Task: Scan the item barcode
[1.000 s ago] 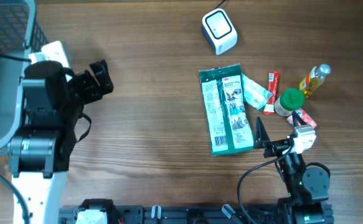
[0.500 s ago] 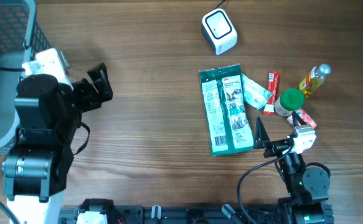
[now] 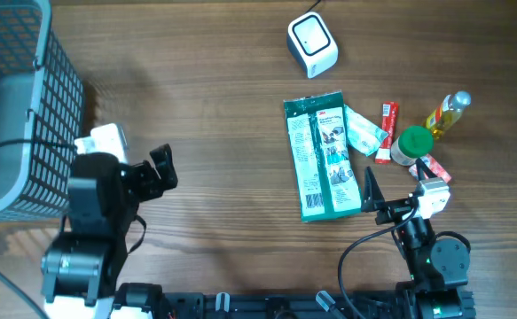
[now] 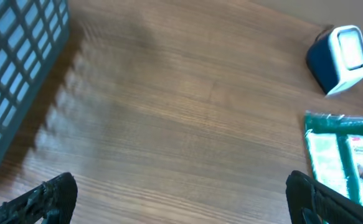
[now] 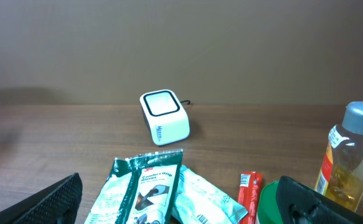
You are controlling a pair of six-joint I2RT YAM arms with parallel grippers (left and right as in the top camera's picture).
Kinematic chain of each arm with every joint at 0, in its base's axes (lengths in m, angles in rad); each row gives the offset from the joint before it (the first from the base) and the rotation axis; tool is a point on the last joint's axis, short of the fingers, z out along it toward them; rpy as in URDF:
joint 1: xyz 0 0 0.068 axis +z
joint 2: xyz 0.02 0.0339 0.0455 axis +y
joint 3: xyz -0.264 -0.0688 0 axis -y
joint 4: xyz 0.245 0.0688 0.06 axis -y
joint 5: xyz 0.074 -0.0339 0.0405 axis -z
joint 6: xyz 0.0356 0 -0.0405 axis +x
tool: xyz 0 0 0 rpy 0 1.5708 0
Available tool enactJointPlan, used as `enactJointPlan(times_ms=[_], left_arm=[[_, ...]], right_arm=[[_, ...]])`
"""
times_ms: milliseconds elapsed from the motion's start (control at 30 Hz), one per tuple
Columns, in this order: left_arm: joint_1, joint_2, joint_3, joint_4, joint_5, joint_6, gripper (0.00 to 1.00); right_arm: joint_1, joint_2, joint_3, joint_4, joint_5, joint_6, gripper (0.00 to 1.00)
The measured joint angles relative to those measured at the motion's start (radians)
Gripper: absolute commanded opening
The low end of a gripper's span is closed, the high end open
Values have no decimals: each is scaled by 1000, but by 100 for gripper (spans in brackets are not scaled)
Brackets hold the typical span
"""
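Gaping wide, left pincer (image 3: 167, 168), right pincer (image 3: 370, 198), both holding nothing

You have a brown wooden table (image 3: 223, 115) under everything, its grain running left to right in the overhead view. From the right wrist view you can see a plain, dull brown wall (image 5: 231, 43) rising straight behind the table's far edge. The light is soft and even, so you get only faint shadows and a mild sheen on the wood.
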Motion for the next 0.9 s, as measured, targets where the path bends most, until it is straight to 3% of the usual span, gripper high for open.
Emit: enactJointPlan(times_ms=[100, 433, 667, 767, 900], left_arm=[[0, -100, -54, 95, 2, 0, 100], [44, -521, -282, 716, 50, 0, 100], [60, -695, -508, 1027, 97, 0, 100], [60, -729, -595, 1127, 107, 0, 100], [60, -730, -677, 1149, 109, 0, 100]], right_arm=[[0, 0, 0, 0, 0, 0, 100], [0, 0, 0, 0, 0, 0, 99], [0, 0, 0, 0, 0, 0, 100], [0, 0, 0, 0, 0, 0, 100], [0, 0, 0, 0, 0, 0, 100]])
